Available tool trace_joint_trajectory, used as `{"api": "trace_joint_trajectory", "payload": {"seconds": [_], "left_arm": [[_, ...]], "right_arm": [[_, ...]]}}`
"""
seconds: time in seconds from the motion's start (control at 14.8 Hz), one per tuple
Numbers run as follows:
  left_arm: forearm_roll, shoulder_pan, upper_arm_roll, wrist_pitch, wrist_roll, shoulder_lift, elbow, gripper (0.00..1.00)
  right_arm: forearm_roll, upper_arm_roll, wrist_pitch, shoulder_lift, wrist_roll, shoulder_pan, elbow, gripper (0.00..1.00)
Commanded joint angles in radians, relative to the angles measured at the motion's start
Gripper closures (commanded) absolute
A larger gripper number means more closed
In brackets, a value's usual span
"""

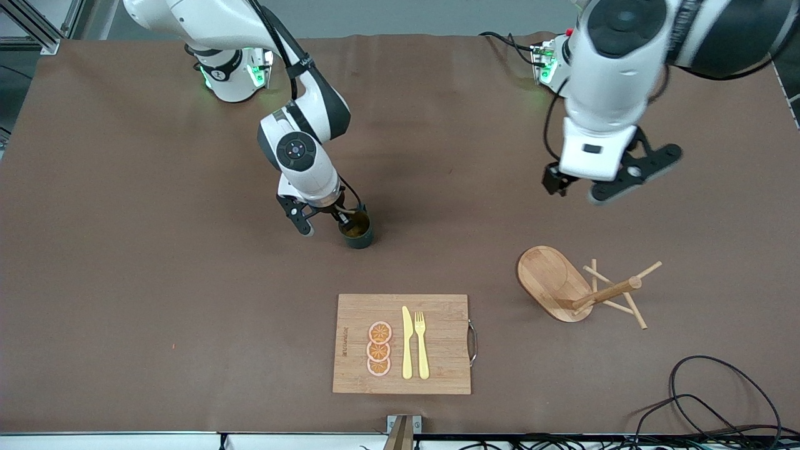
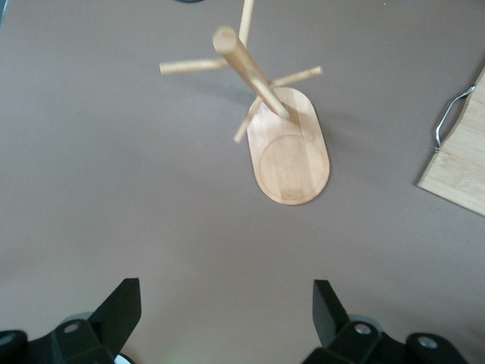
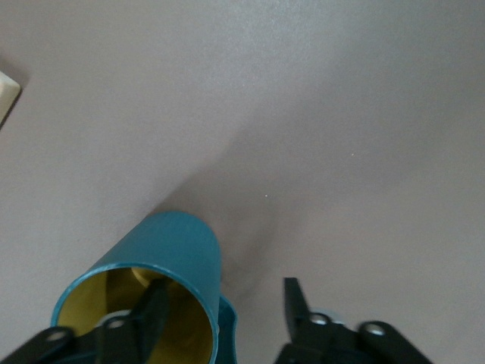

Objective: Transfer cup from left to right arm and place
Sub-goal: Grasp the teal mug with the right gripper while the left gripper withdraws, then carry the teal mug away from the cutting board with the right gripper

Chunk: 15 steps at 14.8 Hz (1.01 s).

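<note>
Overhead, as arranged:
Cup [image 1: 357, 232]: upright on the table, farther from the front camera than the cutting board [image 1: 437, 306].
Right gripper [image 1: 330, 221]: down at the cup, one finger inside its tan interior, one outside by the handle; fingers straddle the wall [image 3: 186, 258], jaws parted, not clamped.
Left gripper [image 1: 578, 187]: empty, jaws spread wide, raised over the table near the peg rack [image 1: 556, 281].

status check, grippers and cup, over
Right gripper straddling the cup wall, one finger inside, not clamped. Cup upright on table. Left gripper open, moving above peg rack. Nothing in the way.
</note>
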Motion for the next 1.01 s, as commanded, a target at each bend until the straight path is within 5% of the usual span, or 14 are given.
{"api": "trace_joint_trajectory", "payload": {"seconds": [0.0,0.27,0.61,0.94], "left_arm": [[-0.045,0.072,-0.008,0.002,0.171,0.000,0.050,0.00],[-0.094,0.084,0.084,0.006,0.363,-0.045,0.052,0.00],[-0.289,0.003,0.368,0.004,0.673,-0.131,0.025,0.00],[-0.327,-0.022,0.406,0.001,0.733,-0.240,-0.110,0.00]], "right_arm": [[0.016,-0.004,0.005,0.025,0.033,0.007,0.018,0.66],[0.006,-0.004,0.008,0.029,0.015,0.013,0.026,0.98],[-0.001,-0.012,-0.082,-0.011,-0.335,-0.048,0.030,0.99],[-0.026,-0.014,-0.173,-0.088,-0.791,-0.210,0.021,0.99]]}}
